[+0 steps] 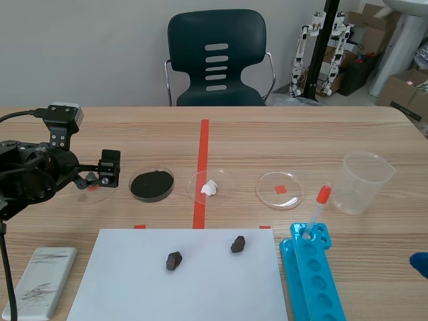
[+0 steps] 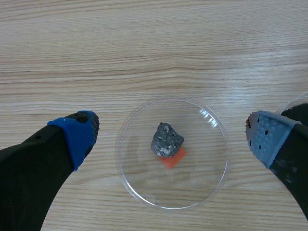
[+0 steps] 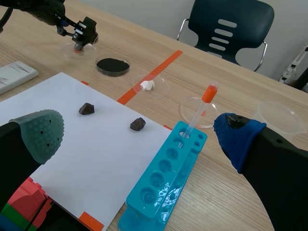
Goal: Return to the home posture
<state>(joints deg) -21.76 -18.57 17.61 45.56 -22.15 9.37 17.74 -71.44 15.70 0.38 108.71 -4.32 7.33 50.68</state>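
Wooden tabletop carries all items. Left gripper (image 2: 171,137) is open, its fingers spread to either side of a clear petri dish (image 2: 139,190). A grey rock (image 2: 167,139) lies in that dish. A dish of black powder (image 1: 152,184) stands just beside. Left arm enters low from its side. Right gripper (image 3: 139,134) is open, with a white sheet (image 3: 96,159) and a blue tube rack (image 3: 163,183) ahead of it.

The left arm (image 1: 30,177) comes in from the left, midway between near and far, and the left gripper (image 2: 172,137) points down at a slant with its fingers spread wide. The right gripper (image 3: 138,132) sits at the near right with its fingers also wide apart. In the scene view only its blue pad (image 1: 420,264) shows at the right edge.
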